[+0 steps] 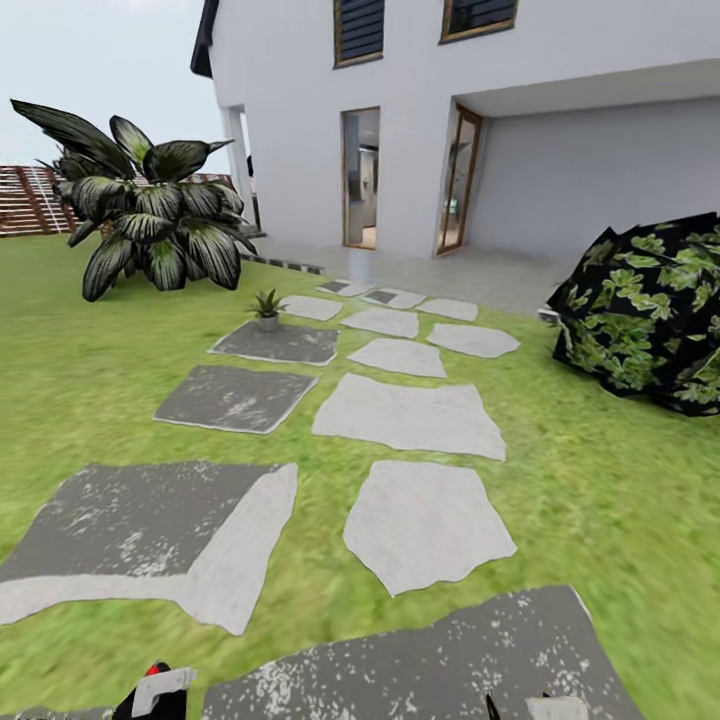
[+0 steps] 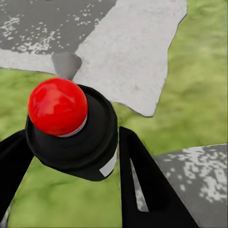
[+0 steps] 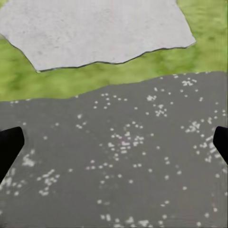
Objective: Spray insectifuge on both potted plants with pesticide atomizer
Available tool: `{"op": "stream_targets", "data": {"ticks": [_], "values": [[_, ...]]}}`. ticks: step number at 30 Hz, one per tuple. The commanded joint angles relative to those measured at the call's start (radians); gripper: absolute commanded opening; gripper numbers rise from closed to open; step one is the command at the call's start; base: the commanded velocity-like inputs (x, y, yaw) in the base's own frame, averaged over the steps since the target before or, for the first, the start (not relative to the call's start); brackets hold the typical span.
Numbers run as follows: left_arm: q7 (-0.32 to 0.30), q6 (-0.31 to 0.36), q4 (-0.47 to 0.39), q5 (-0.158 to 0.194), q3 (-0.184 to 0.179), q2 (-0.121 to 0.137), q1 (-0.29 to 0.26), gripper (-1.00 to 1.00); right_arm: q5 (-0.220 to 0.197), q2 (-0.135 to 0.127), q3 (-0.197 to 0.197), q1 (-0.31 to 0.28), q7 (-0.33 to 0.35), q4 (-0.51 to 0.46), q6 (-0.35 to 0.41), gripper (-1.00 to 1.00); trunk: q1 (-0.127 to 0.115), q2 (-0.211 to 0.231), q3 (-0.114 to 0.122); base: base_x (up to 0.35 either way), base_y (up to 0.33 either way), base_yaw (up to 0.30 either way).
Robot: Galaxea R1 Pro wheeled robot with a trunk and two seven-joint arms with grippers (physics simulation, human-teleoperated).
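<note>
— What is held by the left claw (image 2: 71, 156)?
— A dark bottle (image 2: 78, 137) with a red cap is clamped; its body is hidden.
— And the right claw (image 3: 114, 142)?
— Spread open over a grey slab (image 3: 118, 161). One potted plant (image 1: 267, 306) is seen far ahead

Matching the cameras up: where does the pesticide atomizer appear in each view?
Head view: pesticide atomizer at the bottom edge, left of centre.
Left wrist view: close up, red-knobbed, between the left gripper's fingers.
Right wrist view: dark speckled slab below.
Shared landmark: probably that slab, beside the atomizer.
</note>
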Motion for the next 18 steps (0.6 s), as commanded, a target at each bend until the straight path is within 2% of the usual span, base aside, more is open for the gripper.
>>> {"op": "stream_targets", "data": {"ticks": [1, 18], "values": [[-0.001, -0.003, 0.002, -0.003, 0.003, 0.0, -0.001, -1.0, 0.0, 0.0, 0.0, 0.0, 0.0, 0.0, -0.003, 1.0, 0.0, 0.0, 0.0, 0.227, 0.279, 0.271], [0.001, -0.003, 0.002, -0.003, 0.003, 0.0, -0.001, -1.0, 0.0, 0.0, 0.0, 0.0, 0.0, 0.0, -0.003, 1.0, 0.0, 0.0, 0.006, 0.228, 0.279, 0.252]]}}
